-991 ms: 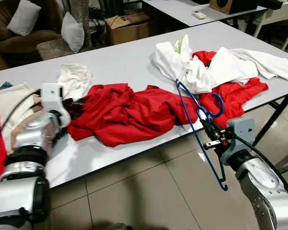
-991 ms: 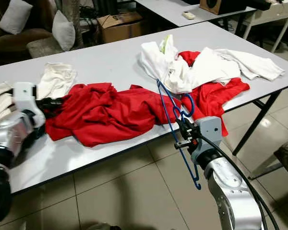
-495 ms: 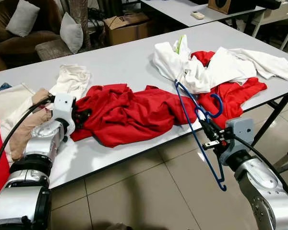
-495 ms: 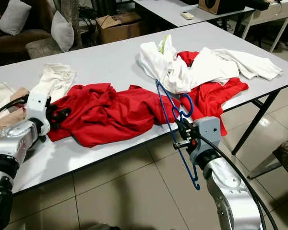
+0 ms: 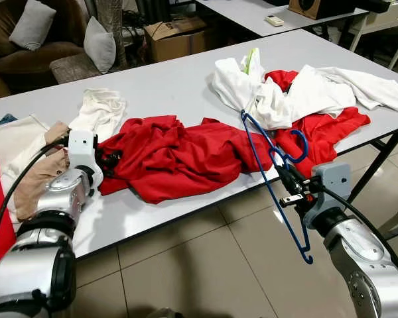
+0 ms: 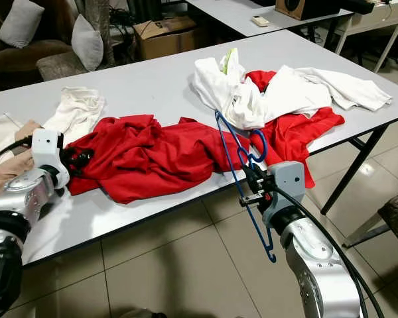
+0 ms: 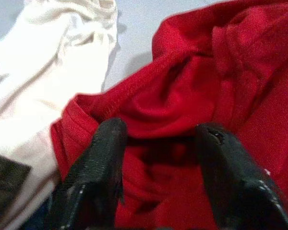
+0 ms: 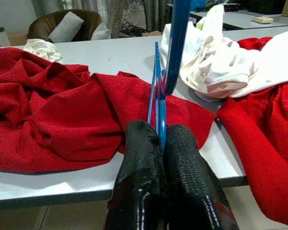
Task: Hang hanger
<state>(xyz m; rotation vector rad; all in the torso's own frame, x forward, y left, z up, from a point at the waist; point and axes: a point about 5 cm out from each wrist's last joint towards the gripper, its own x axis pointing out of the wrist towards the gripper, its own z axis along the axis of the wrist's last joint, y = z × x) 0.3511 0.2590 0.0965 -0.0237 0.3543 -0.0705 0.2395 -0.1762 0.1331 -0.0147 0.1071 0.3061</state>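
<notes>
- One long grey table [image 5: 166, 83] runs across the scene, strewn with clothes; a tiled floor [image 5: 205, 265] lies below its near edge.
- Largest garment: a crumpled red shirt [image 5: 179, 156] at the middle of the table, reaching close to the near edge.
- A heap of white clothes [image 5: 298, 93] lies to the right of it, partly over a second red cloth [image 5: 325, 132] that droops over the table's edge.
- A cream cloth [image 5: 101, 109] lies on the table left of the red shirt, just beside it.
- A tan cloth [image 5: 36, 182] sits at the far left of the table, next to the left arm.
- Blue hanger [image 5: 273, 173]: held off the table's near edge, tilted, upper end over the red shirt, lower end hanging down past the table toward the floor.
- Right gripper [image 8: 161, 143]: fingers pinched tight on the hanger's thin blue wire, just in front of the table edge.
- Left gripper [image 7: 158, 136]: at the red shirt's left edge, fingers [image 7: 103, 158] spread wide with a red fold between them, not pinched.
</notes>
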